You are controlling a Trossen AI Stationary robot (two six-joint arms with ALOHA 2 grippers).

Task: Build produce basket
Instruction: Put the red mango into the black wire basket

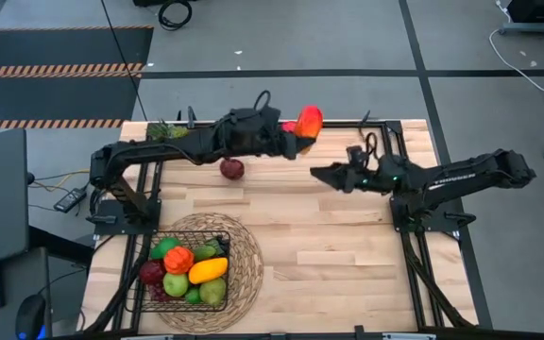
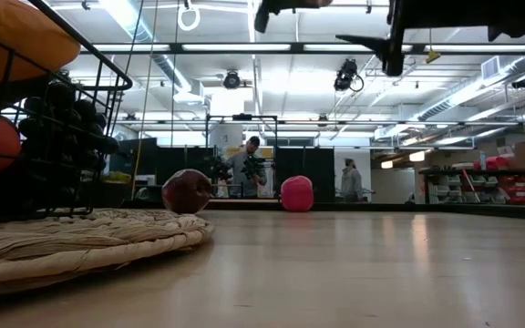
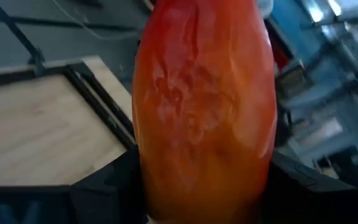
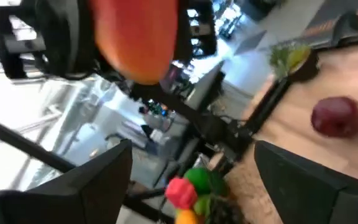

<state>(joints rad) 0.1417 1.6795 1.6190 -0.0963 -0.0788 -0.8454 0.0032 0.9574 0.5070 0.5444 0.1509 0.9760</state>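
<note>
The basket (image 1: 179,274) sat on a round woven mat (image 1: 244,247) at the near left corner of the tabletop (image 1: 329,246), and it already held most of the produce: green fruit, an orange, a yellow squash and some dark red pieces. We judged the job well advanced but not done, because several pieces were outside it. A dark red apple (image 1: 232,169) lay on the bare wood toward the far edge, well apart from the basket. A red-orange mango (image 1: 307,123) was up in the air at the far edge, clamped between the half-open fingers of the left gripper (image 1: 296,135). The right gripper (image 1: 321,174) hung just beside it over the tabletop, its fingers spread wide and holding nothing. We took the mango, the apple and a pinkish-red fruit at the far edge as still left to load.
</note>
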